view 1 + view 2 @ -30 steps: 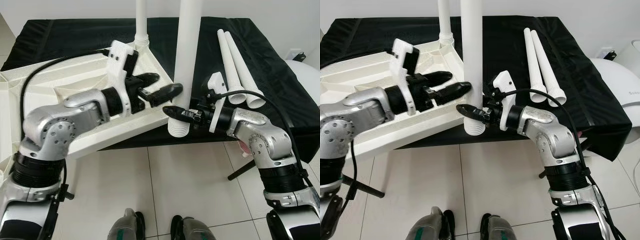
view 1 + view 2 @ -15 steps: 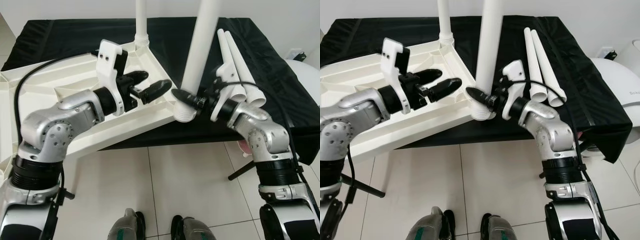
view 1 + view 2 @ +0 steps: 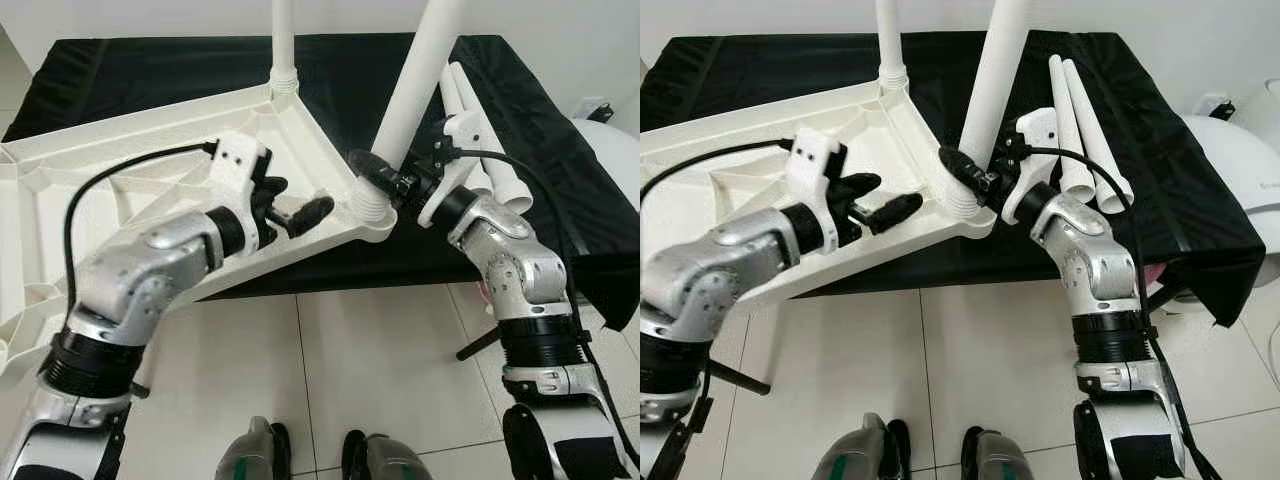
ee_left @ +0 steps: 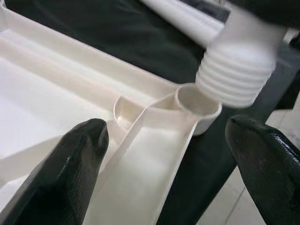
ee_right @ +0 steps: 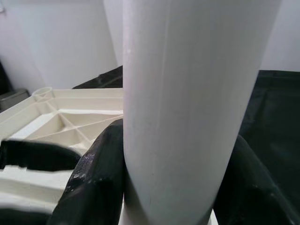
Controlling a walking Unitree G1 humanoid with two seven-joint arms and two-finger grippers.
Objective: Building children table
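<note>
Gripping a white table leg (image 3: 412, 88) near its ribbed end, right gripper (image 3: 385, 180) pinches it between both fingers, leg tilted, threaded end just above corner socket (image 4: 198, 108) of upturned white tabletop (image 3: 130, 190). Left gripper (image 3: 293, 205) spread apart, hovering over tabletop near that corner. One leg (image 3: 283, 40) stands upright in far corner. Two spare legs (image 3: 1080, 120) lie on black cloth (image 3: 150, 65).

Black cloth (image 3: 150, 70), white tile floor (image 3: 400, 380), white wall (image 3: 150, 15)
</note>
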